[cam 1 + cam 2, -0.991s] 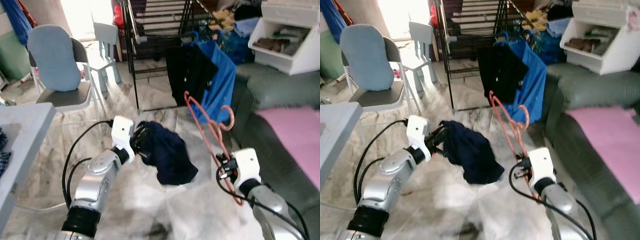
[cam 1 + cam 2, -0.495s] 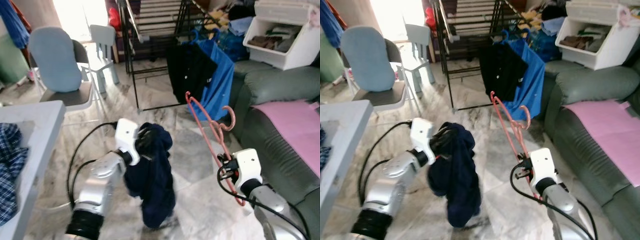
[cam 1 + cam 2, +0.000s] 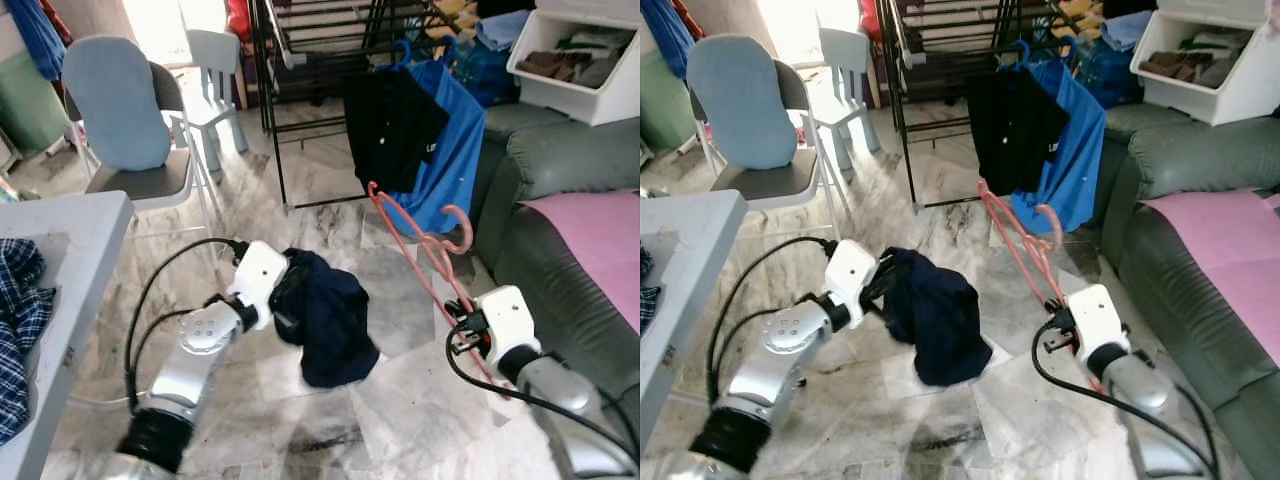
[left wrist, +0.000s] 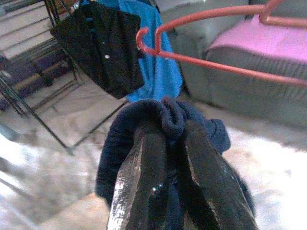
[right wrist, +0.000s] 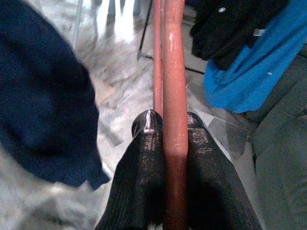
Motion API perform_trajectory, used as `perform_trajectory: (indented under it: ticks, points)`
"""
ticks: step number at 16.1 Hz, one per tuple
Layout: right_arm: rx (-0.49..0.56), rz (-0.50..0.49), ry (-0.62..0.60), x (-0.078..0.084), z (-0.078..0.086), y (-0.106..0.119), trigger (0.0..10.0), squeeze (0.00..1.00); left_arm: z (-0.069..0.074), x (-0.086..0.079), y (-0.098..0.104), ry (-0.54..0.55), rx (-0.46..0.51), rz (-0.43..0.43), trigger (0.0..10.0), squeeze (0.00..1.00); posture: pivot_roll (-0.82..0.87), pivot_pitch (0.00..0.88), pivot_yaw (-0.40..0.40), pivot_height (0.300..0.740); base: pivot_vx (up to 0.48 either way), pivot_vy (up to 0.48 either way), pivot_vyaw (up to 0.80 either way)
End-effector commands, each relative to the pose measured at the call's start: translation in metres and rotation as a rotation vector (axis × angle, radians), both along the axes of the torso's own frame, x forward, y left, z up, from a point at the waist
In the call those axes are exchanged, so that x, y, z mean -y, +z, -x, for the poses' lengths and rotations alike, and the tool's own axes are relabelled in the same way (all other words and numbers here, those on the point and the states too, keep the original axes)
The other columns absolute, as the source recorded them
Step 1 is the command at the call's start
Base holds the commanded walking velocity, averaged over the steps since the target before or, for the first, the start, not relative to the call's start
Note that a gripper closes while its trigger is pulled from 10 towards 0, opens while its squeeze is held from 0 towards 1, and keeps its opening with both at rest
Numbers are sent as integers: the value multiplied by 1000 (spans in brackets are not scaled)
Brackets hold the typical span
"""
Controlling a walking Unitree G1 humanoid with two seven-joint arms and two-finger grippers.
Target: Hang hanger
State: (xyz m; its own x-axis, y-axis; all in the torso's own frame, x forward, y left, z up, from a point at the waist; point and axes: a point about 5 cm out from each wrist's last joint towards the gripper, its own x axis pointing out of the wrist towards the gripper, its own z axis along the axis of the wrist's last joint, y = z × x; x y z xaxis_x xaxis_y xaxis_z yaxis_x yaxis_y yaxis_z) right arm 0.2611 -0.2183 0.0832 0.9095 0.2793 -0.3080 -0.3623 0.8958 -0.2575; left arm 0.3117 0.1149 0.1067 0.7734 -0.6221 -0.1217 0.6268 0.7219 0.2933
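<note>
A salmon-red plastic hanger [image 3: 418, 248] stands tilted above the marble floor, its hook up near the blue shirt. My right gripper [image 5: 169, 120] is shut on its lower bar, at the right of the eye views [image 3: 463, 327]. My left gripper [image 4: 168, 136] is shut on a bunched dark navy garment [image 3: 326, 316], which hangs off the fingers just left of the hanger. In the left wrist view the hanger [image 4: 216, 64] crosses a little beyond the garment [image 4: 165, 112], apart from it.
A black drying rack [image 3: 275, 110] stands ahead with a black shirt [image 3: 388, 125] and a blue shirt [image 3: 458, 150] hung on it. A grey-green sofa [image 3: 560, 170] with a pink cover [image 3: 605, 230] is on the right, a chair [image 3: 120, 120] and a white table [image 3: 75, 235] on the left.
The navy garment, hanging straight down half a second ago, has swung up and rightward toward the hanger. The right gripper keeps its hold on the hanger. The camera view has shifted slightly.
</note>
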Motion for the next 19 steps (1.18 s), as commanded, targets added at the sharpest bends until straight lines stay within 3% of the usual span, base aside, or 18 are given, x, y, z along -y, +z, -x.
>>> perform_trajectory:
  ticks: [1,3,5,8,9,10,11,12,13,14,15,16,17,18,19]
  points:
    - [-44,28,57,2,0,-1,10000,0,-12,-1,18,-59,151,-155,10000,0,-149,0,40,740,0,0,0]
    - [-72,64,137,15,-1,8,10000,0,-27,0,29,-175,299,-401,10000,0,-154,0,40,740,0,0,0]
    - [-78,93,197,21,-1,16,10000,0,-30,5,32,-303,391,-553,10000,0,-161,0,44,740,0,0,0]
    - [-97,128,265,30,0,26,10000,0,-42,1,26,-384,391,-758,10000,0,-165,0,55,740,0,0,0]
    - [-104,167,294,32,3,29,10000,0,-52,-5,30,-300,367,-784,10000,0,-168,0,65,740,0,0,0]
    - [-107,191,306,35,4,32,10000,0,-60,-7,39,-214,393,-749,10000,0,-169,0,71,740,0,0,0]
    - [-105,177,297,38,4,35,10000,0,-63,-8,47,-161,486,-739,10000,0,-177,0,78,740,0,0,0]
    - [-99,170,290,39,3,37,10000,0,-69,-12,62,-42,601,-711,10000,0,-179,0,80,740,0,0,0]
    - [-101,173,294,38,4,37,10000,0,-70,-11,64,-41,555,-633,10000,0,-179,0,80,740,0,0,0]
    - [-104,176,301,38,5,36,10000,0,-69,-9,62,-76,537,-626,10000,0,-181,0,85,740,0,0,0]
    - [-107,183,307,37,6,33,10000,0,-57,0,50,-272,489,-625,10000,0,-181,0,85,740,0,0,0]
    - [-113,192,313,36,7,30,10000,0,-40,-6,10,-525,136,-714,10000,0,-177,0,87,740,0,0,0]
    - [-116,195,316,36,7,29,10000,0,-29,-24,-15,-623,-112,-826,10000,0,-170,0,87,740,0,0,0]
    - [-118,196,317,35,7,28,10000,0,-23,-44,-24,-682,-210,-994,10000,0,-171,0,89,740,0,0,0]
    - [-120,202,322,32,7,25,10000,0,-33,-72,-19,-631,-134,-1331,10000,0,-173,0,89,740,0,0,0]
